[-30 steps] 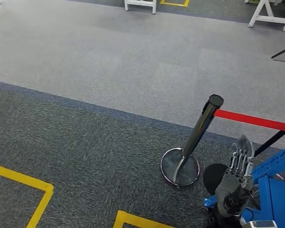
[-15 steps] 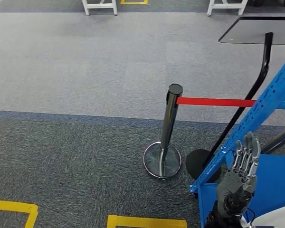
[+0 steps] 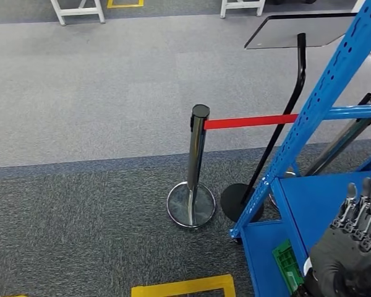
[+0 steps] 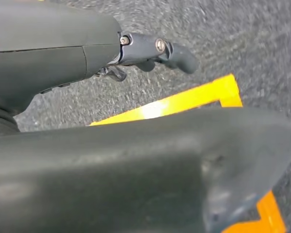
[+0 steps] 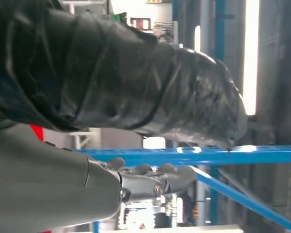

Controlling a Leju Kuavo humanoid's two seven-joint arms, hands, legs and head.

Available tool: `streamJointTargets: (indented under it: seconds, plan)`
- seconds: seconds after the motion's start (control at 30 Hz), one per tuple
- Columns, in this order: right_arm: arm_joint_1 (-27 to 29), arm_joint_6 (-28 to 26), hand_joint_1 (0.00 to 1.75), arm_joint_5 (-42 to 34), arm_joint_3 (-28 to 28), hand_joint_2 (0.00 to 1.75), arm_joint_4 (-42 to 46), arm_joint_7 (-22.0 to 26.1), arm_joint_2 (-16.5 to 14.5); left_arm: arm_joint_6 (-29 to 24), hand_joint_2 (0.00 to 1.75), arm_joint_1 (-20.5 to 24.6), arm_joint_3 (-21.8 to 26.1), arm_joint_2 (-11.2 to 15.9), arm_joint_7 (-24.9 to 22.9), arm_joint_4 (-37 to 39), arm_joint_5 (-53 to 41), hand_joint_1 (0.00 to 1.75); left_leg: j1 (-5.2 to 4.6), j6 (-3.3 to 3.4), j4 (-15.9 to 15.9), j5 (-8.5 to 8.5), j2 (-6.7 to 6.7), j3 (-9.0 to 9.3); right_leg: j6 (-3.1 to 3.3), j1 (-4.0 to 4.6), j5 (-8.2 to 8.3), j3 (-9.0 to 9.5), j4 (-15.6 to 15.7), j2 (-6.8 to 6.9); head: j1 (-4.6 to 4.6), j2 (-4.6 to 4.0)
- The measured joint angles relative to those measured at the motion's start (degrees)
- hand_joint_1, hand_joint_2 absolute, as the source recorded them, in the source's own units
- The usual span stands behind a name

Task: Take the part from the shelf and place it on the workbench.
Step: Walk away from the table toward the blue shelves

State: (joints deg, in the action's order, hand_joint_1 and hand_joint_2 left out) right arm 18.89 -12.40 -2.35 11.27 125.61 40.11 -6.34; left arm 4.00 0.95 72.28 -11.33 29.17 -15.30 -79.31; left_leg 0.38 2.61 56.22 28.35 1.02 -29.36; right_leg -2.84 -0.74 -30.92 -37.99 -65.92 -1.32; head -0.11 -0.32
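Observation:
The blue metal shelf (image 3: pixel 314 105) stands at the right of the head view, its low blue board (image 3: pixel 314 198) just beyond my right hand (image 3: pixel 349 247). That hand is raised in front of the shelf with its fingers stretched out and nothing in it. A green ribbed object (image 3: pixel 286 265) lies at the lower board's near corner, left of the hand; what it is I cannot tell. In the right wrist view the right hand (image 5: pixel 137 179) points at a blue shelf beam (image 5: pixel 228 154). My left hand (image 4: pixel 118 165) hangs over the carpet with straight fingers (image 4: pixel 155 48), holding nothing.
A chrome barrier post (image 3: pixel 195 161) with a red belt (image 3: pixel 249 122) stands on the dark carpet just left of the shelf. A black stand (image 3: pixel 295 74) with a round base (image 3: pixel 239 201) leans beside it. Yellow floor tape (image 3: pixel 183 287) lies near me; white frame legs (image 3: pixel 76 9) stand far off.
The whole picture has shifted left as the camera turned right: the blue shelf fills more of the right side. My right hand stays raised and empty.

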Motion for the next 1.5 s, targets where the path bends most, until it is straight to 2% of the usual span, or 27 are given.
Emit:
streamJointTargets:
  seconds: [0.07, 0.1, 0.13, 0.17, 0.23, 0.27, 0.3, 0.37, 0.43, 0.5, 0.57, 0.6, 0.67, 0.73, 0.8, 0.87, 0.9, 0.97, 1.03, 1.1, 1.13, 1.17, 1.27, 1.3, 1.37, 1.43, 1.5]
  plan:
    - [0.67, 2.76, 0.0, -0.44, -1.85, 0.0, 1.21, -0.02, -0.2, 0.02, 0.0, -0.22, 0.22, 0.01, 0.14, -0.01, -0.21, 0.0, -0.18, 0.1, 0.07, 0.03, -2.01, -0.11, -0.3, -0.03, -2.64, -2.88, -6.57, 0.84, 0.18, 0.0]
    - [1.02, 3.71, 0.0, -0.7, -2.72, 0.0, 1.69, -0.03, -0.32, 0.02, 0.0, -0.28, 0.33, 0.01, 0.21, -0.01, -0.31, 0.0, -0.21, 0.11, 0.1, 0.06, -2.9, -0.15, -0.41, -0.05, -2.6, -3.09, -7.5, 0.97, 0.19, 0.0]
    - [1.33, 4.65, 0.0, -0.95, -3.62, 0.0, 2.17, -0.04, -0.47, 0.03, 0.0, -0.29, 0.42, 0.0, 0.27, -0.02, -0.43, 0.0, -0.22, 0.06, 0.13, 0.1, -3.74, -0.16, -0.47, -0.06, -1.52, -2.02, -6.05, 1.22, 0.23, 0.01]
    - [1.58, 5.67, 0.0, -1.16, -4.44, 0.0, 2.63, -0.04, -0.68, 0.04, 0.0, -0.27, 0.46, -0.01, 0.34, -0.02, -0.54, 0.0, -0.21, -0.04, 0.17, 0.18, -4.48, -0.12, -0.47, -0.07, 0.2, 0.2, -2.46, 1.81, 0.24, 0.0]
    - [1.96, 8.17, 0.0, -1.44, -6.1, 0.0, 3.54, -0.04, -1.35, 0.06, 0.0, -0.25, 0.5, -0.01, 0.45, -0.08, -0.65, 0.0, -0.43, -0.5, 0.42, 0.52, -5.64, 0.13, -0.04, 0.05, 2.52, 5.02, 5.58, 4.41, 0.27, 0.0]
    - [2.1, 9.15, 0.0, -1.53, -6.85, 0.0, 3.91, -0.04, -1.72, 0.07, 0.0, -0.26, 0.51, -0.01, 0.5, -0.12, -0.68, 0.0, -0.57, -0.79, 0.55, 0.68, -6.09, 0.26, 0.34, 0.14, 2.92, 6.45, 7.85, 5.28, 0.2, -0.01]
    - [2.21, 9.72, 0.0, -1.63, -7.52, 0.0, 4.21, -0.04, -2.04, 0.07, 0.0, -0.25, 0.52, 0.0, 0.51, -0.16, -0.69, 0.0, -0.69, -1.09, 0.65, 0.78, -6.53, 0.43, 0.77, 0.25, 2.87, 6.82, 8.62, 5.68, 0.16, -0.01]
    - [2.51, 10.04, 0.0, -1.76, -8.49, 0.0, 4.72, -0.04, -2.52, 0.07, 0.0, -0.2, 0.54, 0.01, 0.53, -0.21, -0.71, 0.0, -0.63, -1.64, 0.68, 0.94, -7.46, 0.68, 1.54, 0.29, 3.15, 6.66, 8.61, 4.43, 0.06, 0.01]
    - [2.73, 10.44, 0.0, -1.86, -9.17, 0.0, 5.25, -0.04, -2.97, 0.07, 0.0, -0.09, 0.55, 0.01, 0.55, -0.23, -0.71, 0.0, -0.35, -2.26, 2.35, 2.52, -6.02, 0.28, 2.3, 0.13, 3.53, 6.68, 8.86, 3.25, -0.14, 0.01]
    - [2.91, 12.67, 0.0, -2.45, -9.96, 0.0, 5.64, -0.04, -3.65, 0.07, 0.0, -0.12, 0.6, 0.01, 0.57, -0.24, -0.81, 0.0, -0.07, -2.67, 8.49, 6.27, -2.99, -2.14, 2.95, 0.07, 3.93, 6.58, 8.98, 2.02, -0.5, -0.01]
    - [3.16, 18.25, 0.0, -4.12, -11.94, 0.0, 6.0, -0.05, -5.22, 0.1, 0.0, -0.35, 0.71, 0.01, 0.57, -0.24, -1.06, 0.0, 0.02, -2.75, 15.84, 9.29, -1.73, -5.39, 3.22, 0.22, 4.12, 6.31, 8.9, 0.58, -0.65, -0.01]
    - [3.26, 21.65, 0.0, -5.29, -13.47, 0.0, 6.2, -0.05, -6.32, 0.13, 0.0, -0.49, 0.76, 0.01, 0.57, -0.25, -1.26, 0.0, 0.01, -2.7, 17.59, 9.41, -1.57, -6.25, 3.24, 0.3, 4.16, 6.25, 8.84, -0.17, -0.67, -0.01]
    - [3.44, 27.84, 0.0, -7.91, -17.25, 0.0, 6.5, -0.04, -8.39, 0.17, 0.0, -0.68, 0.82, 0.01, 0.59, -0.27, -1.67, 0.0, 0.0, -2.32, 14.1, 6.09, -1.1, -5.02, 3.21, 0.41, 4.2, 6.27, 8.69, -1.76, -0.71, 0.0]
    - [3.85, 33.26, 0.0, -9.92, -20.99, 0.0, 6.6, -0.05, -9.81, 0.2, 0.0, -0.78, 0.89, 0.08, 0.67, -0.37, -2.18, 0.0, 0.05, -1.73, 6.16, 1.88, 1.38, -1.91, 3.0, 0.51, 4.23, 6.17, 8.45, -3.25, -0.74, 0.01]
    - [4.3, 37.43, 0.0, -10.81, -24.07, 0.0, 6.48, -0.06, -10.77, 0.22, 0.0, -0.89, 0.95, 0.15, 0.78, -0.5, -2.61, 0.0, 0.04, -1.44, 1.96, 0.68, 3.42, -0.36, 2.38, 0.42, 4.42, 5.61, 8.22, -4.55, -0.73, 0.01]
    - [4.8, 39.62, 0.0, -11.22, -26.46, 0.0, 6.37, -0.07, -11.37, 0.24, 0.0, -0.93, 0.98, 0.14, 0.85, -0.63, -2.86, 0.0, -0.02, -1.2, 1.35, 0.65, 2.89, -0.26, 1.5, 0.19, 4.81, 4.88, 8.31, -5.73, -0.72, 0.01]
    - [5.08, 40.43, 0.0, -11.43, -27.47, 0.0, 6.32, -0.07, -11.61, 0.29, 0.0, -0.9, 0.99, 0.14, 0.86, -0.72, -2.97, 0.0, 0.04, -0.96, 1.0, 0.39, 2.23, -0.2, 1.2, 0.15, 4.75, 4.55, 8.17, -5.43, -0.68, 0.0]
    - [5.45, 42.77, 0.0, -12.18, -29.31, 0.0, 6.06, -0.06, -11.95, 0.4, 0.0, -0.97, 1.02, 0.14, 0.93, -0.93, -3.38, 0.0, 0.18, -0.35, 0.21, -0.15, 0.7, -0.06, 0.75, 0.21, 2.84, 3.05, 5.55, -2.8, -0.23, 0.0]
    - [5.72, 45.95, 0.0, -13.35, -31.37, 0.0, 5.53, -0.07, -12.1, 0.55, 0.0, -1.27, 1.03, 0.17, 0.97, -1.12, -4.07, 0.0, 0.06, -0.07, 0.05, -0.29, -0.98, -0.2, 0.34, 0.11, -1.08, 0.11, -1.28, 0.1, 0.24, 0.0]
    - [6.19, 48.84, 0.0, -14.64, -33.57, 0.0, 4.92, -0.07, -12.17, 0.73, 0.0, -1.57, 1.04, 0.2, 0.99, -1.22, -4.86, 0.0, -0.01, -0.07, 0.11, -0.29, -2.74, -0.39, -0.11, -0.05, -3.23, -2.18, -7.01, 0.86, 0.33, 0.0]
    - [6.41, 50.04, 0.0, -15.25, -34.62, 0.0, 4.63, -0.07, -12.2, 0.83, 0.0, -1.64, 1.04, 0.22, 1.02, -1.25, -5.26, 0.0, 0.0, -0.11, 0.14, -0.26, -3.57, -0.44, -0.3, -0.15, -2.72, -1.82, -6.93, 1.09, 0.34, -0.01]
    - [6.55, 51.02, 0.0, -15.73, -35.55, 0.0, 4.39, -0.07, -12.21, 0.91, 0.0, -1.65, 1.04, 0.23, 1.07, -1.26, -5.57, 0.0, 0.01, -0.21, 0.19, -0.19, -4.33, -0.45, -0.43, -0.26, -1.31, -0.29, -4.52, 1.47, 0.34, -0.01]
    - [6.69, 52.6, 0.0, -16.29, -37.44, 0.0, 3.84, -0.06, -12.26, 1.02, 0.0, -1.59, 1.03, 0.31, 1.27, -1.33, -5.93, 0.0, -0.06, -1.02, 0.64, 0.26, -6.17, -0.23, -0.22, -0.33, 2.41, 6.05, 6.42, 4.26, 0.33, -0.01]
    - [6.72, 52.73, 0.0, -16.35, -37.78, 0.0, 3.7, -0.07, -12.29, 1.03, 0.0, -1.58, 1.03, 0.36, 1.34, -1.37, -5.93, 0.0, -0.14, -1.38, 0.8, 0.41, -6.57, -0.14, 0.1, -0.24, 2.62, 6.98, 7.99, 4.84, 0.31, -0.01]
    - [6.89, 53.04, 0.0, -16.25, -38.43, 0.0, 3.5, -0.07, -12.44, 1.03, 0.0, -1.48, 1.02, 0.43, 1.48, -1.45, -6.08, 0.0, -0.17, -2.05, 0.98, 0.6, -7.42, 0.12, 0.91, -0.06, 2.65, 6.78, 8.31, 4.33, 0.26, 0.0]
    - [7.17, 53.88, 0.0, -15.25, -38.88, 0.0, 3.43, -0.06, -12.58, 1.02, 0.0, -1.32, 0.94, 0.5, 1.56, -1.46, -6.65, 0.0, 0.14, -2.79, 1.48, 1.28, -6.81, 0.21, 1.69, -0.12, 2.84, 6.74, 8.28, 3.24, 0.18, 0.0]
    - [7.31, 54.64, 0.0, -13.56, -38.99, 0.0, 3.35, -0.07, -12.7, 0.9, 0.0, -1.32, 0.88, 0.64, 1.64, -1.46, -7.51, 0.0, 0.33, -3.28, 5.62, 4.24, -3.94, -1.35, 2.37, -0.25, 3.2, 6.92, 8.39, 2.18, -0.06, 0.0]
